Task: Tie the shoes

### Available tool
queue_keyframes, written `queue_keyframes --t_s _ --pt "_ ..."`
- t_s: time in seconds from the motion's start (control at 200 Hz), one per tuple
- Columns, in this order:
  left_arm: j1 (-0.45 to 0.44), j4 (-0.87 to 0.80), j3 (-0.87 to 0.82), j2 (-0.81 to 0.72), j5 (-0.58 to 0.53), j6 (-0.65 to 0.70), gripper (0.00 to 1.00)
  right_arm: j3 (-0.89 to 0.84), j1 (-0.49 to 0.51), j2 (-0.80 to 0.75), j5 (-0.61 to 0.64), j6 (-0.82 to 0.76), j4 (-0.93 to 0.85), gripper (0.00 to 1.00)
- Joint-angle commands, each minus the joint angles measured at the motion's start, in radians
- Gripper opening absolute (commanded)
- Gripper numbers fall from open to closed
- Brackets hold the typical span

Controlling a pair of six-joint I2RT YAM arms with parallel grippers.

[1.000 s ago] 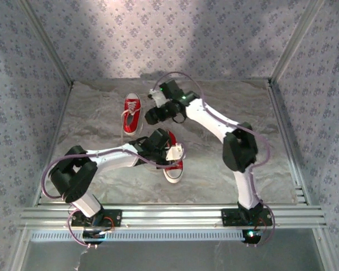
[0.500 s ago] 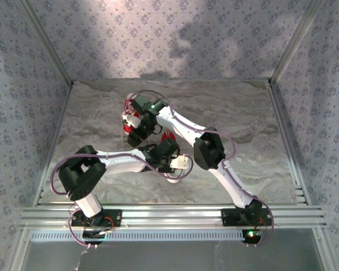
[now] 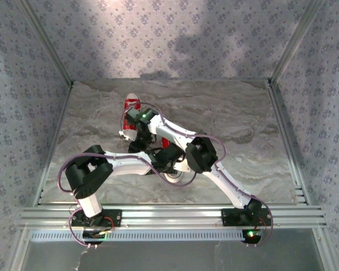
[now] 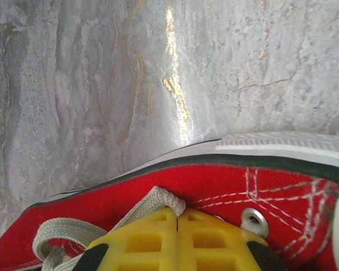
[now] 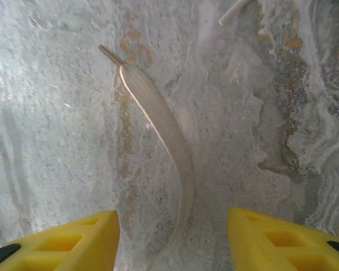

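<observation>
**Left wrist view: we are pinching one lace and reaching for the other**

Our left gripper [image 4: 177, 217] is squeezing shut on the lace [image 4: 152, 199] of the near shoe [image 4: 226, 186]. Our right gripper [image 5: 172, 237] is hanging half open and empty over the loose lace [image 5: 161, 127], which is running from 11 o'clock to 6 o'clock on the table [image 5: 282, 113]. We are thinking it should drop straight down and close on the middle. The far shoe [image 3: 132, 104] is lying at 11 o'clock. Compared with a second ago, the right arm is reaching much lower.
</observation>
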Motion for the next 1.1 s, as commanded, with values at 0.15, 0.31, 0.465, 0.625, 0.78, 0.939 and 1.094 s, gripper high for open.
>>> queue_keyframes --t_s 0.15,0.31,0.465,0.625,0.78,0.939,1.094 --pt "0.001 -0.073 -0.018 0.105 -0.027 0.018 0.00 0.027 0.036 0.047 0.072 -0.040 -0.060 0.53" --pt "0.001 -0.074 -0.015 0.107 -0.024 0.016 0.00 0.025 0.061 0.067 0.162 -0.051 -0.061 0.47" --pt "0.000 -0.074 -0.014 0.112 -0.028 0.015 0.00 0.004 0.087 0.077 0.274 -0.056 -0.047 0.40" --pt "0.001 -0.070 -0.016 0.111 -0.029 0.015 0.00 -0.001 0.102 0.079 0.303 -0.050 -0.044 0.21" --pt "0.002 -0.048 -0.032 0.094 -0.020 0.014 0.00 0.016 0.091 0.013 0.173 -0.002 -0.053 0.00" --pt "0.020 -0.015 -0.058 0.021 0.040 -0.024 0.00 -0.053 0.055 -0.144 0.058 0.064 0.001 0.00" --pt "0.059 0.005 -0.079 -0.089 0.116 -0.092 0.00 -0.157 0.021 -0.278 -0.013 0.110 0.082 0.00"
